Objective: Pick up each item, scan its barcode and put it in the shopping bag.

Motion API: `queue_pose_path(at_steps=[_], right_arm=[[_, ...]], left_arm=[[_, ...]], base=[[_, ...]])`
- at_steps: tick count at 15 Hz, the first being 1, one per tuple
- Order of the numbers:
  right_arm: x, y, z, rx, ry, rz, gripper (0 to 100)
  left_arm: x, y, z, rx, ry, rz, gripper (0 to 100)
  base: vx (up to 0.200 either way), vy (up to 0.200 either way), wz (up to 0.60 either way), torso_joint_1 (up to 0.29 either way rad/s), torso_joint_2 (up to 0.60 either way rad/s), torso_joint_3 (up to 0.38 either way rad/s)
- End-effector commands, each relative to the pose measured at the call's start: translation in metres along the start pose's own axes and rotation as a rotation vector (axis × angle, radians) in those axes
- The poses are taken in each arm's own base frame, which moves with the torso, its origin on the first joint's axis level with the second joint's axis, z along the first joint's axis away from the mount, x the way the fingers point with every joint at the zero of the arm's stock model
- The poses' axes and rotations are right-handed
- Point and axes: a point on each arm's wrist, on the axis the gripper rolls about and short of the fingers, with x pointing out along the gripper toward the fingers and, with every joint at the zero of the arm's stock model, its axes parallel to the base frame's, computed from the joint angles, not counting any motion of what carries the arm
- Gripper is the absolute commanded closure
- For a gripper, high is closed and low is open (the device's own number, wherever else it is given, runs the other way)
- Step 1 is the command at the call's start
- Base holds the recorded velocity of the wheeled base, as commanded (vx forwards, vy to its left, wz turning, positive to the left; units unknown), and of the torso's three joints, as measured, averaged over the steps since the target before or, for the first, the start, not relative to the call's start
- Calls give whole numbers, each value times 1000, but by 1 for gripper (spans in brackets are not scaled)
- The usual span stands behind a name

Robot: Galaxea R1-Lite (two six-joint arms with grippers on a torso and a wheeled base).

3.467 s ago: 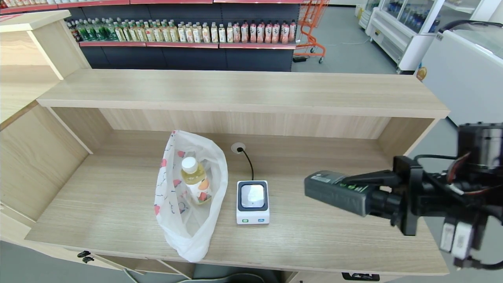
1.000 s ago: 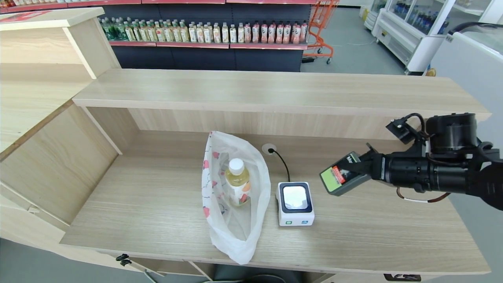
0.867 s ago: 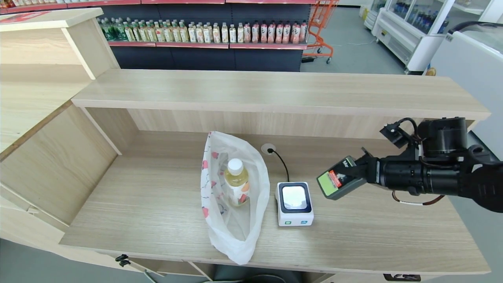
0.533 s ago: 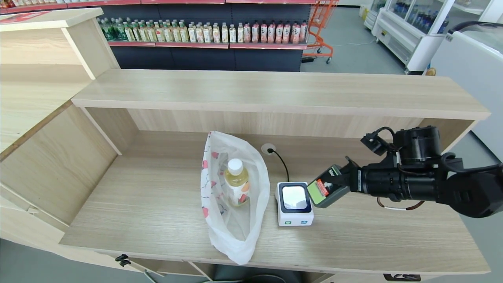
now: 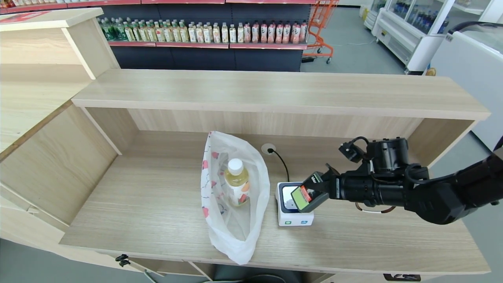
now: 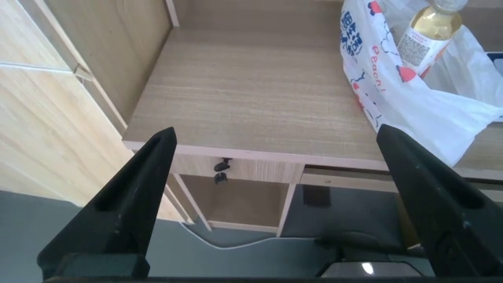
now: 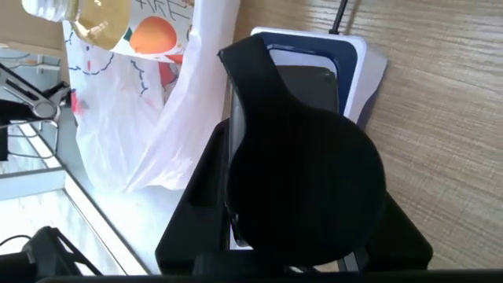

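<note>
Holding a box (image 5: 302,198) (green-faced), right end effector (image 5: 318,188) hovers over the scanner (image 5: 290,218).

The counter (image 5: 149,204) lies open left of the bag (image 5: 232,236) and right of the scanner (image 5: 290,218), but the gap between those two is narrow, the held box (image 5: 301,198) covers the scanner, a cable (image 5: 283,167) trails behind it, and the ledge (image 5: 275,92) and side walls (image 5: 59,165) close in the back and ends.

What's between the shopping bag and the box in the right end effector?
The scanner: in the head view its left side shows between the shopping bag and the box, which the right end effector holds over it.
</note>
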Motion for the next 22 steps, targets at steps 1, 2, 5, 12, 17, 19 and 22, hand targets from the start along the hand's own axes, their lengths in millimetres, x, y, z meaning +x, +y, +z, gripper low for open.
queue_pose_path(at_steps=[1,2,5,12,17,19,22], right_arm=[[13,-2,-8,2,27,7,100],[17,0,-8,-6,24,16,100],[22,2,-9,-12,28,24,100],[32,-1,-4,-16,14,11,100],[32,-1,-4,-15,8,-7,100],[22,3,10,-34,-59,-26,100],[-46,19,68,-76,-265,-64,100]], left_arm=[[0,0,0,0,0,0,0],[0,0,0,0,0,0,0],[0,0,0,-2,0,0,0],[0,0,0,0,0,0,0],[0,0,0,0,0,0,0],[0,0,0,0,0,0,0],[0,0,0,0,0,0,0]], base=[[0,0,0,0,0,0],[0,0,0,0,0,0],[0,0,0,0,0,0],[0,0,0,0,0,0],[0,0,0,0,0,0],[0,0,0,0,0,0],[0,0,0,0,0,0]])
